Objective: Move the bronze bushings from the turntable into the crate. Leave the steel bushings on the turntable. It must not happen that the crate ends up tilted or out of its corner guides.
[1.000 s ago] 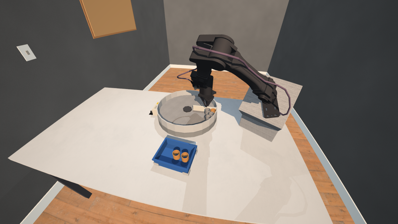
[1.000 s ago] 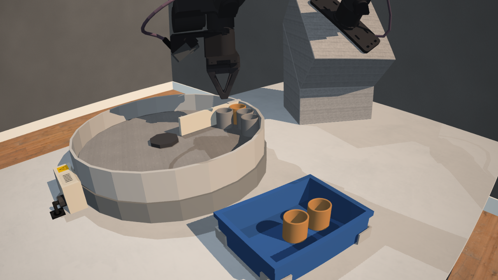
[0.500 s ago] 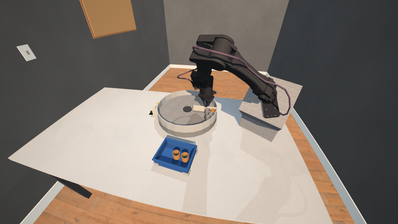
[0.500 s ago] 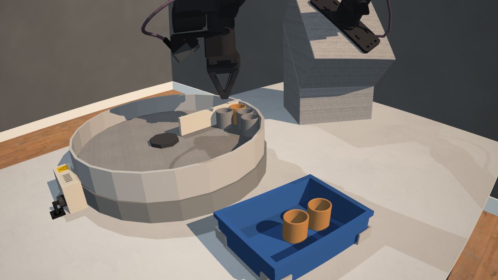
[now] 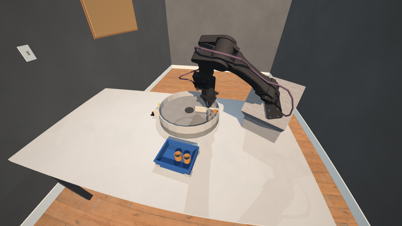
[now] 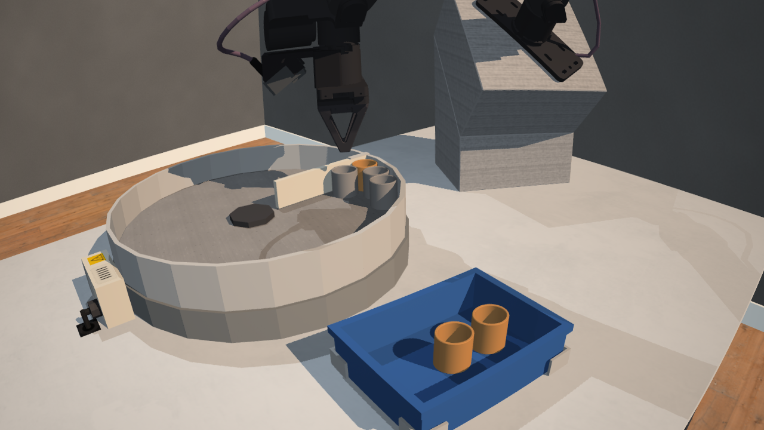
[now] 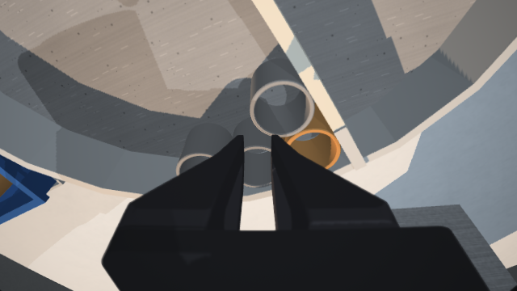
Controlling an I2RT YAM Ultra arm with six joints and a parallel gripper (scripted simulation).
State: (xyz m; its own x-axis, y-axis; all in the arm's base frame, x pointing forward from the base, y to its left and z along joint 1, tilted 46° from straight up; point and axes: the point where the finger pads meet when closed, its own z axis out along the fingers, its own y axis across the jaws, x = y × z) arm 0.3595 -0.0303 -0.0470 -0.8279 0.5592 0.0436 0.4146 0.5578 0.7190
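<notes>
The round turntable [image 5: 188,118] holds one bronze bushing [image 6: 364,164] packed against its right rim with three steel bushings [image 6: 343,179] beside a cream divider bar [image 6: 299,188]. In the wrist view the bronze bushing [image 7: 314,147] stands right of the fingers, behind a steel bushing [image 7: 281,108]. My gripper [image 6: 344,145] hangs above this cluster with its fingers nearly together and nothing between them; it also shows in the wrist view [image 7: 258,139]. The blue crate [image 6: 448,342] in front of the turntable holds two upright bronze bushings [image 6: 453,346] [image 6: 489,327].
A dark hub [image 6: 251,215] sits at the turntable's middle. A cream control box [image 6: 104,286] is fixed to its left side. The arm's grey pedestal [image 6: 507,107] stands at the back right. The turntable rim rises around the bushings.
</notes>
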